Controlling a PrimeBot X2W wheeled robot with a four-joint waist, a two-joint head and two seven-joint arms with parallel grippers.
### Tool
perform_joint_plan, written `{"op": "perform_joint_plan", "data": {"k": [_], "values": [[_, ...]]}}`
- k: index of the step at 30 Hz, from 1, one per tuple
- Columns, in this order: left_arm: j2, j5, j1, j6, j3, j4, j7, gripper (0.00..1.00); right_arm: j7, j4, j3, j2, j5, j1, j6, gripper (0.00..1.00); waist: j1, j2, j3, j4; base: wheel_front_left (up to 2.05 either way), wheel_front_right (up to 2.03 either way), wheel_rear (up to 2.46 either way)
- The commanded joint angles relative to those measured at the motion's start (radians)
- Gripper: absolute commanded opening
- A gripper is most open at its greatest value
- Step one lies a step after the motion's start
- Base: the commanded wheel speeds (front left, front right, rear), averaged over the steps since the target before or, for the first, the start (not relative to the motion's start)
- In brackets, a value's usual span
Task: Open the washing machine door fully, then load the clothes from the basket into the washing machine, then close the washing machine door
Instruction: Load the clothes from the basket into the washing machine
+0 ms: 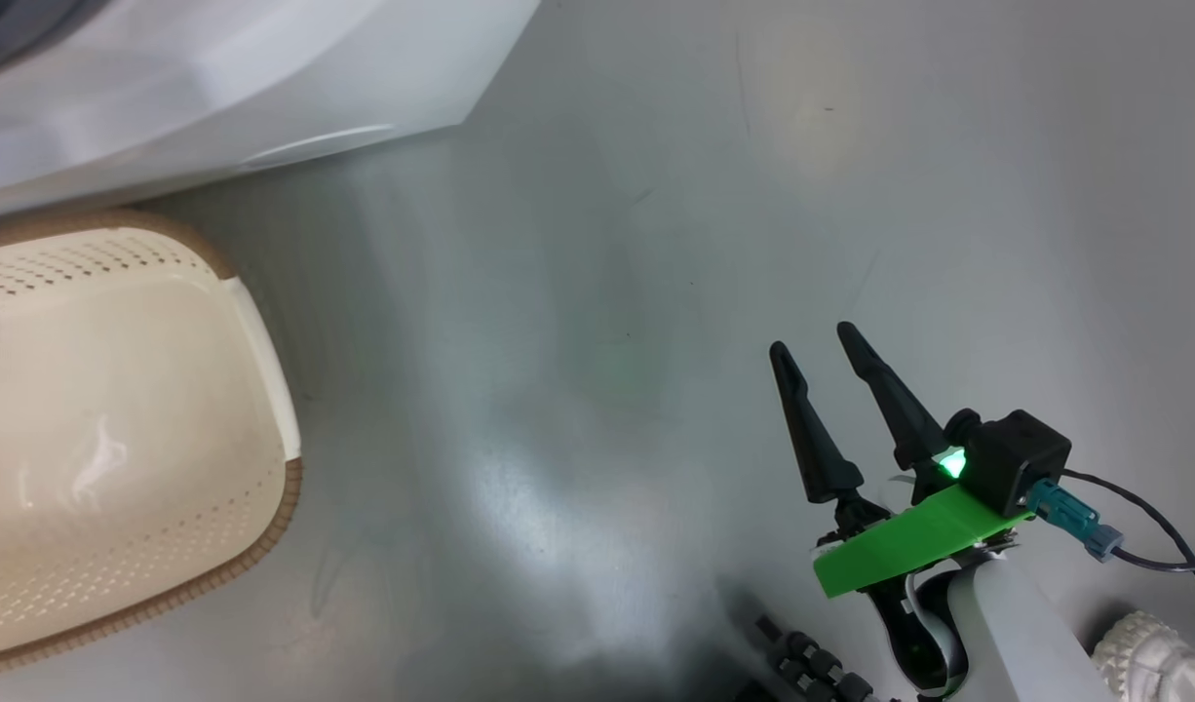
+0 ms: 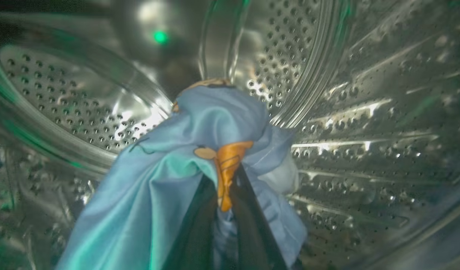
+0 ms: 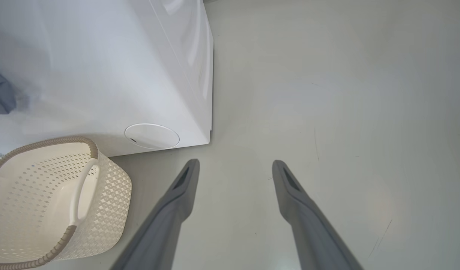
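In the left wrist view my left gripper [image 2: 224, 176] is inside the perforated steel drum [image 2: 365, 112] of the washing machine, shut on light blue clothes [image 2: 170, 180] with an orange print that drape over its fingers. My right gripper [image 1: 812, 339] hovers open over the grey floor, well right of the basket [image 1: 120, 429], nothing between its fingers [image 3: 177, 191]. The cream basket [image 3: 46, 202] stands against the white washing machine [image 3: 102, 75]; its visible inside looks bare. The washing machine door is out of view.
The white machine body [image 1: 217, 78] fills the upper left of the head view. Bare grey floor [image 1: 607, 292] spreads between basket and right arm. A pale carved object [image 1: 1158, 653] sits at the lower right by a dark cable.
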Motion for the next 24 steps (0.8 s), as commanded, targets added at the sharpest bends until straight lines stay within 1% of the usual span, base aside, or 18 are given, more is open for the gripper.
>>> {"op": "perform_joint_plan", "data": {"k": [1,6,10,11,12,18,24], "values": [[0.051,0.016,-0.031,0.005,-0.001,-0.038,-0.013,0.0,-0.012,-0.015,0.026,-0.002,0.014,0.012,0.002,1.0,0.0,0.0,0.001,-0.006,0.0,0.0,0.0],[0.057,0.027,-0.06,0.009,-0.022,-0.057,-0.027,0.0,-0.012,-0.012,0.038,-0.002,0.016,0.009,0.002,1.0,0.0,0.0,-0.001,-0.021,0.0,0.0,0.0],[0.052,0.02,-0.059,0.007,-0.029,-0.025,-0.028,0.0,-0.012,-0.01,0.032,-0.002,0.014,0.012,0.002,1.0,0.0,0.0,-0.001,-0.021,0.0,0.0,0.0],[0.051,0.018,-0.055,0.008,-0.031,-0.016,-0.028,0.34,-0.012,-0.009,0.031,-0.002,0.014,0.012,0.002,1.0,0.0,0.0,-0.002,-0.02,0.0,0.0,0.0],[0.048,0.011,-0.051,0.006,-0.029,-0.004,-0.028,1.0,-0.012,-0.007,0.031,-0.002,0.014,0.013,0.002,1.0,0.0,0.0,-0.004,-0.019,0.0,0.0,0.0],[0.039,-0.014,-0.042,-0.004,-0.029,0.042,-0.029,1.0,-0.012,-0.007,0.024,-0.002,0.009,0.006,0.002,1.0,0.0,0.0,-0.011,-0.002,0.0,0.0,0.0],[0.024,-0.041,-0.02,-0.003,-0.018,0.039,-0.029,1.0,-0.012,-0.008,0.013,-0.002,0.004,0.001,0.002,1.0,0.0,0.0,-0.023,0.021,0.0,0.0,0.0]]}}
